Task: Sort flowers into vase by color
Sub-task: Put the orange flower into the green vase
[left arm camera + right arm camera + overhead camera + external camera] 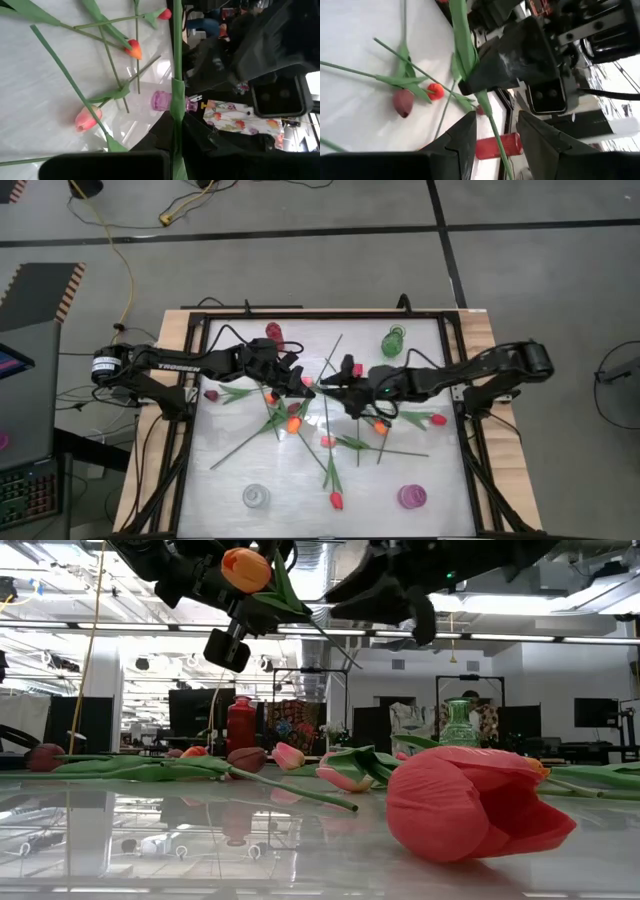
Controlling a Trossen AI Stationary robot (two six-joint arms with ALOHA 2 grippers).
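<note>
Currently we see the left gripper (300, 383) pinching an orange tulip (246, 569) aloft; the right gripper (325, 388), fingers spread, straddles its stem (496, 139).

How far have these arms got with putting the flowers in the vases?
Hardly started, it seems. In the high view the red vase, green vase, clear vase and purple vase all look empty. The left gripper holds an orange tulip in the air by its stem, with the right gripper open around that stem. The other flowers lie scattered on the table.
</note>
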